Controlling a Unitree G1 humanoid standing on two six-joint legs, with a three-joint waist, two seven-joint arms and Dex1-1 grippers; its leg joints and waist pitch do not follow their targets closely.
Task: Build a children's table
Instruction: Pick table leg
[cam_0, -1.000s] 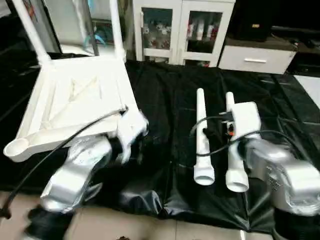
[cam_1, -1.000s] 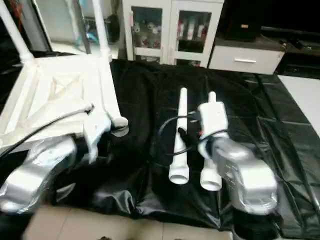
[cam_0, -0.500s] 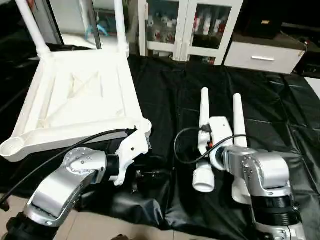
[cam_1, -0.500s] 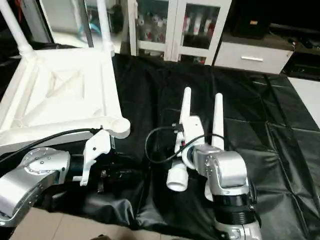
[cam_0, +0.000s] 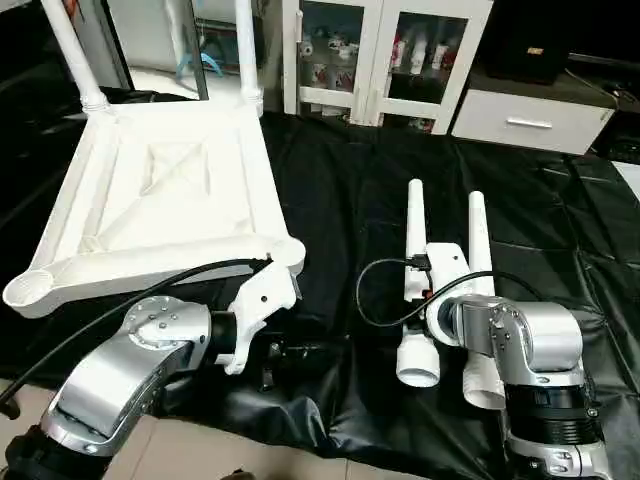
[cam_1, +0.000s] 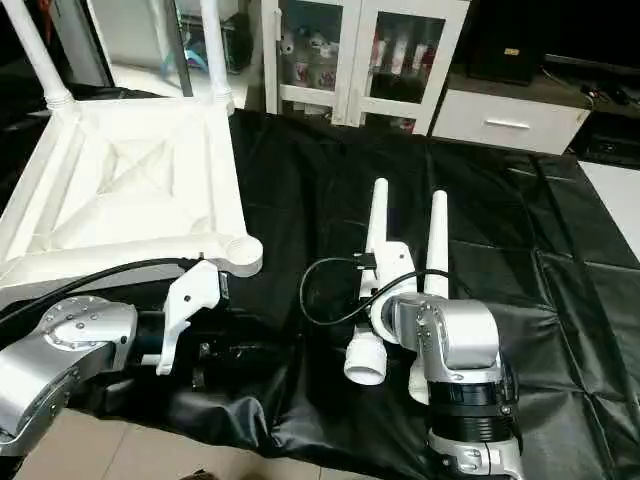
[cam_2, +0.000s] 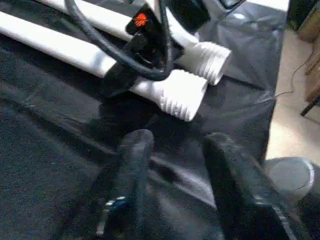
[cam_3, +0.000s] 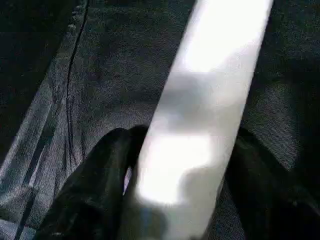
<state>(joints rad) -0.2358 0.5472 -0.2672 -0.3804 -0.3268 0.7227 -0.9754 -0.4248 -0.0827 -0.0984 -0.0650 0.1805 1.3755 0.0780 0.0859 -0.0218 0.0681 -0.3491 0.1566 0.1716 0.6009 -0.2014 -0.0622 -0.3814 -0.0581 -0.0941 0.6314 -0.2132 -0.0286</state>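
Fingers of the right gripper (cam_3: 185, 190) are straddling one of the two white table legs lying side by side on the black-covered work table (cam_0: 340, 190); in the right wrist view a black finger (cam_3: 100, 185) is sitting on each side of the white tube, close against it, though whether they are actually squeezing it I cannot tell. From the head camera the right arm is covering the middle of the left-hand leg (cam_0: 415, 300), with that leg's narrow end pointing away beyond the gripper and its wide ribbed end lying nearer the robot than the gripper. The second leg (cam_0: 480, 290) is lying just beside the first, on the gripper's outer side, parallel to it.

Off to the other side, the left gripper (cam_2: 175, 175) is hovering low over the black cover with its two black fingers (cam_2: 132, 165) standing apart and nothing between them. Ahead of those fingers, in the left wrist view, the ribbed wide ends of both loose legs are showing, with the right arm's black cable crossing over them.

Beyond and outward of the left gripper the white table top (cam_0: 160, 190) is lying upside down, ribbed underside showing. Its nearest corner socket (cam_0: 285, 250) is sitting just above the left wrist. Two fitted legs (cam_0: 70, 55) are standing up from its far corners.
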